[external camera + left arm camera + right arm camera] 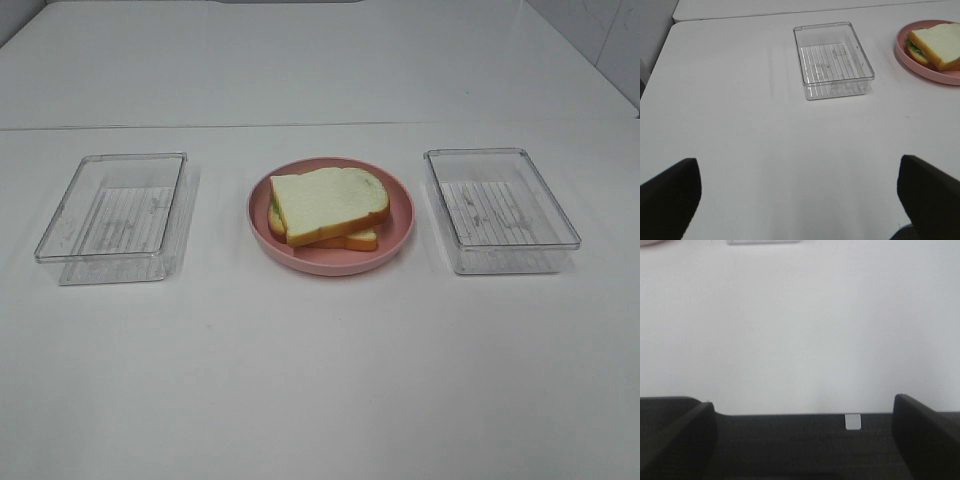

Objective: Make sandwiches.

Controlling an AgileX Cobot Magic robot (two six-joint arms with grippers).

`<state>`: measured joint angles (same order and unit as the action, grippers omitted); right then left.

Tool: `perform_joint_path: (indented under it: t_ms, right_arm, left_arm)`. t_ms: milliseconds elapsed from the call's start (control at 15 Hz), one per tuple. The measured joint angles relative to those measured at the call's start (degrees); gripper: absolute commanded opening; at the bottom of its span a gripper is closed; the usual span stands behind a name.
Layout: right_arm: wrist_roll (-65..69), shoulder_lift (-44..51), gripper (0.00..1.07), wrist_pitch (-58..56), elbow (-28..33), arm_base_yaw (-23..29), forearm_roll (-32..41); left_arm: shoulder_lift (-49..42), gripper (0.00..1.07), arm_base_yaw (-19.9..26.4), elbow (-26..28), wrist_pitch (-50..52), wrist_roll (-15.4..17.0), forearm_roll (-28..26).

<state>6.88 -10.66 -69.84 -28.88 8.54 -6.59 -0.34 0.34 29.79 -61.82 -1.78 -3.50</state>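
A sandwich [328, 206] of white bread slices with orange-brown crust lies on a pink plate [398, 238] at the table's middle; a bit of green lettuce shows at its left edge. The left wrist view catches the same sandwich [936, 45] and plate [920, 68] at its far right. Neither arm shows in the high view. My left gripper [799, 192] stands open over bare table, well short of the plate, nothing between its black fingers [670, 197]. My right gripper [802, 432] is open too, over bare white table, with nothing held.
A clear plastic box [115, 217] stands left of the plate and another clear box [500, 210] right of it; both hold nothing. The left box [834, 60] lies ahead of my left gripper. A seam [150, 126] crosses the table behind them.
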Motion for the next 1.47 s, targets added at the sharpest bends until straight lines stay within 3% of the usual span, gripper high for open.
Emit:
perform_joint_path:
  t_ms: [133, 333, 600, 1467]
  right_arm:
    - [-1.3, 7.4, 0.91, 0.0, 0.0, -1.7, 1.2]
    - [-4.5, 10.9, 0.91, 1.0, 0.3, -1.7, 2.8]
    - [-4.9, 10.9, 0.91, 5.6, 2.8, -1.7, 4.4]
    - [-4.9, 10.9, 0.91, 6.4, 2.8, -1.7, 4.3]
  left_arm:
    - [0.0, 1.01, 0.0, 0.0, 0.0, 0.0, 0.0]
    - [0.0, 1.01, 0.0, 0.0, 0.0, 0.0, 0.0]
    - [0.0, 1.01, 0.0, 0.0, 0.0, 0.0, 0.0]
    - [0.0, 1.01, 0.0, 0.0, 0.0, 0.0, 0.0]
